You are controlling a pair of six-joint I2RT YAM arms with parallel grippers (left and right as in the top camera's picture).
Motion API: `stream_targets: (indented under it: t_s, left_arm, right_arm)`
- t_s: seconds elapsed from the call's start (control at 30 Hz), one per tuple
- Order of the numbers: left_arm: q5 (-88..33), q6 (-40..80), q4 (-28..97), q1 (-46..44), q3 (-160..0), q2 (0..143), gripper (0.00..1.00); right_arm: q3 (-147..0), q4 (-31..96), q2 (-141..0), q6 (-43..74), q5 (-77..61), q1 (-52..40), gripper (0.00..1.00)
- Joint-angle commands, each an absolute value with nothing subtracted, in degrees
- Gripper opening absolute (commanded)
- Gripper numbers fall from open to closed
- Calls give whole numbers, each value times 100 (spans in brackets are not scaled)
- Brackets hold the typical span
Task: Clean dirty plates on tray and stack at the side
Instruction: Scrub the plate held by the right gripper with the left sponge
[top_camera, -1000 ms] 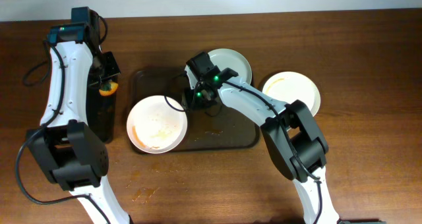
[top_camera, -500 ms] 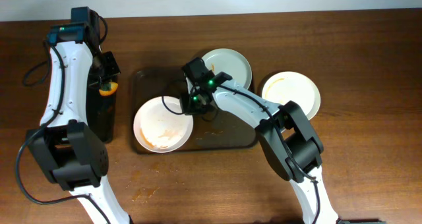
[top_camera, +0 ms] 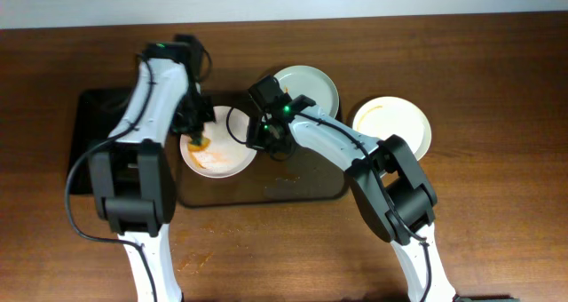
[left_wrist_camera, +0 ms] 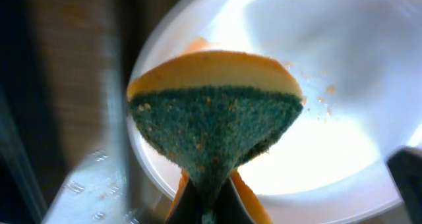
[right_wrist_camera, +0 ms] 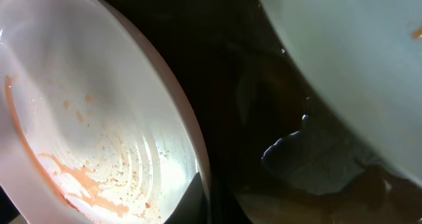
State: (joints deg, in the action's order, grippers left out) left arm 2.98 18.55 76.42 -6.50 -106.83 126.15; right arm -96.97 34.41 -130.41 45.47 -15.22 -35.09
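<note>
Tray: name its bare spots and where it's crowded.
Free: the tray's front right part, between the dirty plate and the right rim; also table right of the outer plate. Crowded: its left and rear, where left gripper with sponge, right gripper on the dirty plate's rim, and bluish plate meet.

- overhead view: no legible text, label, brand or number on the plates [top_camera: 222,158], the tray [top_camera: 231,194] or the table [top_camera: 497,231].
- wrist views: nothing readable on the sponge [left_wrist_camera: 214,128] or the streaked plate [right_wrist_camera: 99,118].
</note>
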Motion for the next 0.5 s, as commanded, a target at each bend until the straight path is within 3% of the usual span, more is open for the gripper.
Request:
stream_targets:
  t_s: [0.0, 0.2, 0.33, 0.47]
  left_arm:
    - [204, 2123, 7126, -845, -9717, 12656, 1]
    - [86, 2099, 6228, -1227, -8674, 12656, 0]
    - [-1879, 366, 6337, -1363, -8628, 12656, 1]
    - [-2001, -473, 6434, -1369, -8628, 12656, 1]
  right_arm:
    - [-9745, 3468, -13163, 4635, -1302, -3391, 4]
    - [-9745, 3446, -13163, 4550, -1304, -3363, 4]
    - [-9745, 3424, -13163, 4547, -1304, -3363, 4]
    - [-9745, 3424, -13163, 4528, -1304, -3363, 4]
